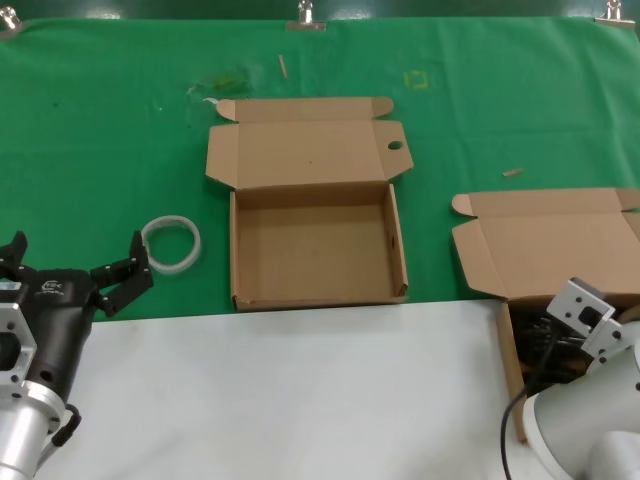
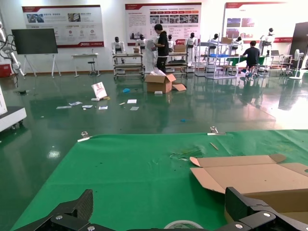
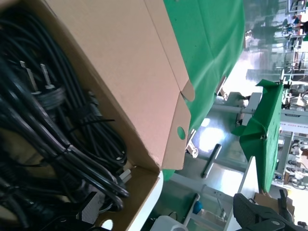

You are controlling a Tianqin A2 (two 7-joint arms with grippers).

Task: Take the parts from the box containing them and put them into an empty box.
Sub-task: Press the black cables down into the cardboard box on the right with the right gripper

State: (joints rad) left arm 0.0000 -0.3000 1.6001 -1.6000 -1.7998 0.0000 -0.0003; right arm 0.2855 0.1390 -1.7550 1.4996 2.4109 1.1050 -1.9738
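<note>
Fingers of the left gripper [image 1: 75, 265] stand wide apart with nothing between them, raised well above the near left of the desk [image 1: 300, 400], over the line where the green cloth [image 1: 100, 130] meets the white surface. Below and beside them lies a white ring [image 1: 172, 243], between the left gripper and the empty box [image 1: 315, 250], which sits open in the middle with its lid folded back flat and a small round hole [image 1: 394, 146] near one corner of that lid.

At the near right, the right arm [image 1: 590, 400] reaches down into the box of cables [image 1: 545, 250], whose lid also lies open. The right gripper is spread wide open. Its wrist camera looks straight onto the black cables [image 3: 57, 144], coiled and tied bundles filling that box, one two-pin plug [image 3: 45, 86] lying on top.
</note>
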